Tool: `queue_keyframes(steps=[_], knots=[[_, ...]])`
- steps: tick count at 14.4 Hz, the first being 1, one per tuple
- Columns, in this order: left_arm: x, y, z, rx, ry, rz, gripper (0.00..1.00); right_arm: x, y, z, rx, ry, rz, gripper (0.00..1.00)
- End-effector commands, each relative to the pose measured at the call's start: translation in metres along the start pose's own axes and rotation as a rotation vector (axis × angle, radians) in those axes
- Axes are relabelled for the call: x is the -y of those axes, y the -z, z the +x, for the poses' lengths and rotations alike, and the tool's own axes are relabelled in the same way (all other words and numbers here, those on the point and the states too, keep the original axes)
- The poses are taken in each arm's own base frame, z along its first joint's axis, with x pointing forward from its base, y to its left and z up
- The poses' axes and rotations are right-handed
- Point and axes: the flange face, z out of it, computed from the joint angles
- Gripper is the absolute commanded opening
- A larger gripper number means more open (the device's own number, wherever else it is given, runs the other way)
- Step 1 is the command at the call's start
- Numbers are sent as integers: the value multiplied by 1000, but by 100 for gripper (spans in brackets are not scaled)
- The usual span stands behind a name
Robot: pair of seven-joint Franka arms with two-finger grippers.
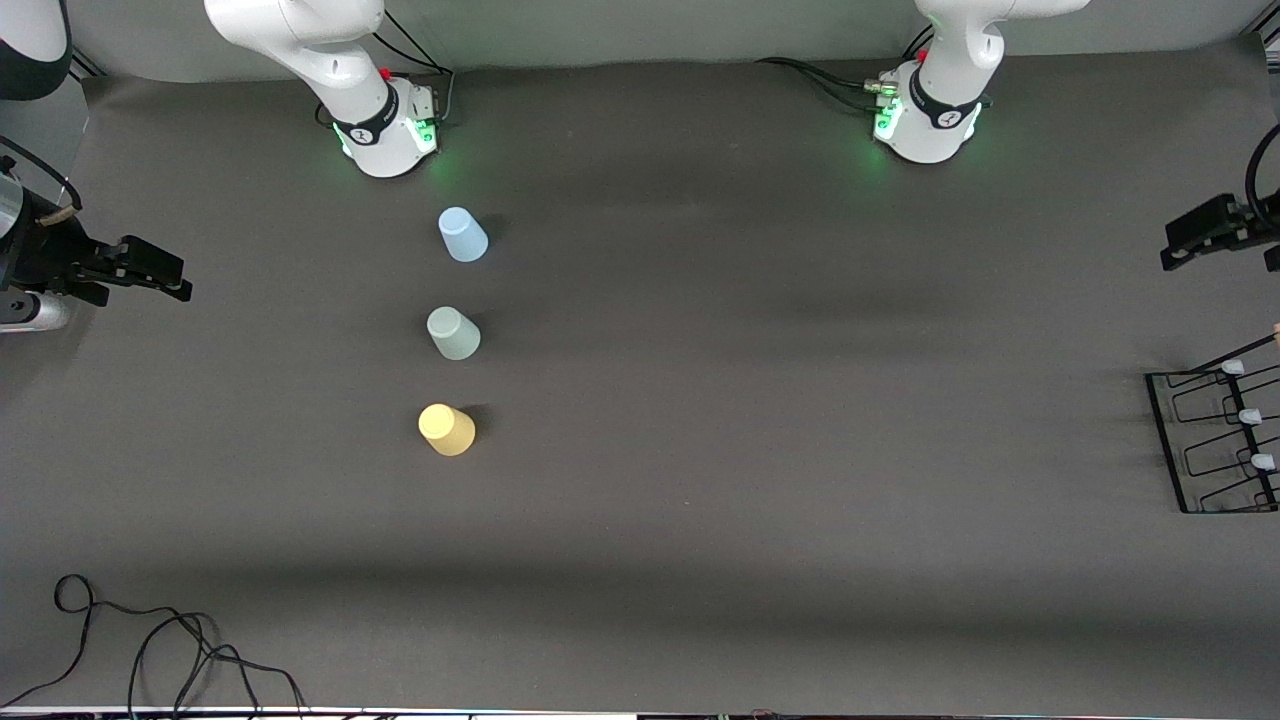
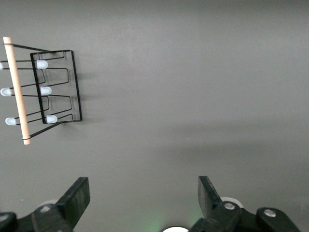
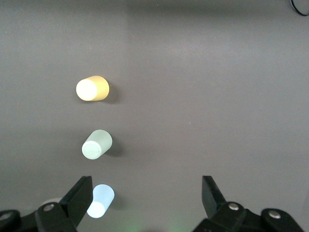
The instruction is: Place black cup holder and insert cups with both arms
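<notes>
Both grippers stand with jaws spread wide and hold nothing, the left arm already moving and the right still. The left gripper [image 2: 144,203] hangs over bare table at the left arm's end, its flat black fingers [image 2: 77,198] angled outward, and the black cup holder [image 2: 46,89] lies apart from it on the cloth. The right gripper [image 3: 147,203] hangs at the right arm's end of the table, with the cups near it. The holder [image 1: 1215,440] sits at the table's edge at the left arm's end, partly cut off in the front view; it is thin bent wire on a rectangular base, with a smooth pale wooden rod [image 2: 16,89] along its top and rounded pale caps on its pegs. It probably waits there so the left arm can carry it toward the middle. The light blue cup [image 1: 463,235], pale green cup [image 1: 454,333] and yellow cup [image 1: 446,429] stand mouth-down in a row, well apart, blue farthest from the front camera and yellow nearest. They are plain tapered matte plastic on a dark grey mat [image 1: 760,400], spaced so a gripper could likely take each singly.
</notes>
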Motion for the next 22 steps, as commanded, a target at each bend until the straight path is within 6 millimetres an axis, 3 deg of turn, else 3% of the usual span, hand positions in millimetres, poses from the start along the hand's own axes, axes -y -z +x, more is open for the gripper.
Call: queue_keyframes(steps=[1, 5, 8, 11, 15, 17, 21, 22], knots=[[47, -7, 4, 11, 85, 17, 100, 3, 2, 2, 5, -17, -9, 100], [126, -38, 10, 30, 201, 67, 100, 3, 3, 1, 3, -17, -9, 100], [170, -68, 17, 37, 212, 68, 100, 3, 3, 1, 3, -17, -9, 100], [209, -110, 34, 4, 253, 75, 100, 3, 3, 1, 3, -17, -9, 100], [233, -182, 64, 32, 256, 70, 100, 3, 3, 0, 5, -17, -9, 100], [249, -202, 64, 44, 209, 65, 97, 3, 3, 0, 8, -18, -8, 100], [283, -235, 66, 12, 161, 64, 73, 3, 2, 0, 17, -16, -8, 100], [299, -246, 61, 7, 145, 64, 70, 2, 2, -1, 17, -18, -8, 100]])
